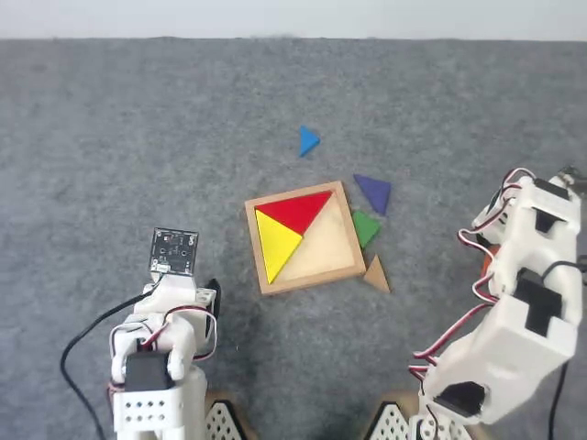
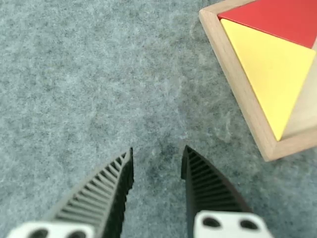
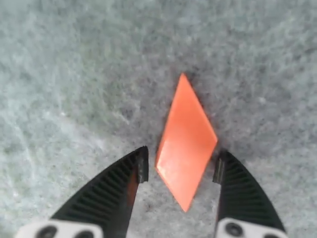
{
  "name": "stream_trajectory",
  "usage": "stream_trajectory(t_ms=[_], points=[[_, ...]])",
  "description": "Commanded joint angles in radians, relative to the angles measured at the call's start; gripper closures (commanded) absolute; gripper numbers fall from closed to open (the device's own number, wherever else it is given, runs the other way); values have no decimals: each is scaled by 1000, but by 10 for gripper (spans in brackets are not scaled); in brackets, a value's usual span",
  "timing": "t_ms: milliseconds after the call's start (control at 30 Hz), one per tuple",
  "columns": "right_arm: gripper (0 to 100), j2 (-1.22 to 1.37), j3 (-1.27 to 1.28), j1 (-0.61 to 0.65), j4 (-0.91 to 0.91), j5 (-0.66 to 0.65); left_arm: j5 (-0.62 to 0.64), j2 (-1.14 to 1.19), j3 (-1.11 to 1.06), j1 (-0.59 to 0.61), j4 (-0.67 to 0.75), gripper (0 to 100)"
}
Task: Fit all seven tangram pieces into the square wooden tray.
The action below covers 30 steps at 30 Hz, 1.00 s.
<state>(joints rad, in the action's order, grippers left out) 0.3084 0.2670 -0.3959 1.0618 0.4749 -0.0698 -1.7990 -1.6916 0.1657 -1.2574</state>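
**Clerk:** Item one, the tray?

**Robot:** Tray (image 1: pixel 303 282), square, wooden, mid-worktop (image 1: pixel 138 137), turned at a slight angle. Two pieces are in it: a red triangle (image 1: pixel 298 210) against the far rim and a yellow triangle (image 1: pixel 275 240) against the left rim. They meet along one edge. The rest of the tray floor is bare wood.

**Clerk:** Loose pieces?

**Robot:** Five, all flat on the grey cover.
- Green piece (image 1: pixel 365 226): outside the tray, touching its right rim.
- Purple triangle (image 1: pixel 374 192): just beyond the far right corner, near the green.
- Tan triangle (image 1: pixel 377 274): at the near right corner, just beside the rim.
- Blue triangle (image 1: pixel 309 140): apart from the tray, beyond its far side.
- Orange parallelogram (image 3: pixel 185 144): off to the right, under my right arm.

**Clerk:** Left end effector?

**Robot:** Left end effector (image 2: pixel 156 156): released, jaws apart, nothing between them. It is low over bare cover, left of the tray's near left corner.

**Clerk:** Right end effector?

**Robot:** Right end effector (image 3: pixel 181 158): released, one finger on either side of the orange parallelogram. One fingertip (image 3: pixel 143 158) stands just clear of the piece. I cannot tell whether the other touches it.
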Motion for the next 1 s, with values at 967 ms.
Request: stream_trajectory(t_ms=[967], points=[[993, -363, -120, 392, 265, -252, -6, -28, 8, -3, -9, 847]])
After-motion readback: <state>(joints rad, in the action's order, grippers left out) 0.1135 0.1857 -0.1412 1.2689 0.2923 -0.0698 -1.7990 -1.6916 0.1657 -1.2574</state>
